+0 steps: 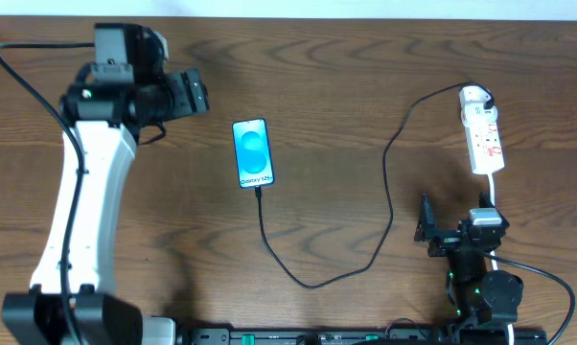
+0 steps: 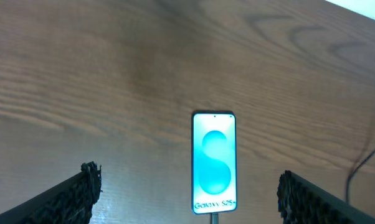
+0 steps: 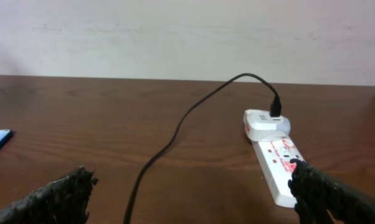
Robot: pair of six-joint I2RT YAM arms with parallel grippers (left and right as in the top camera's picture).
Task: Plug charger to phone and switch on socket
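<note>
The phone [image 1: 252, 153] lies flat in the middle of the table with its blue screen lit. It also shows in the left wrist view [image 2: 213, 163]. The charger's black cable [image 1: 317, 284] meets the phone's bottom edge, loops toward the front and climbs to the far end of the white socket [image 1: 483, 129]. In the right wrist view the cable [image 3: 175, 134] ends in a white adapter on the socket [image 3: 275, 171]. My left gripper [image 1: 191, 93] hangs open and empty to the left of the phone [image 2: 187, 177]. My right gripper [image 1: 458, 230] is open and empty just in front of the socket's near end [image 3: 190, 176].
The socket's white lead [image 1: 495, 196] runs from its near end past my right arm toward the front edge. A pale wall [image 3: 175, 37] stands behind the table's far edge. The cable loop lies on the wood between the phone and my right arm.
</note>
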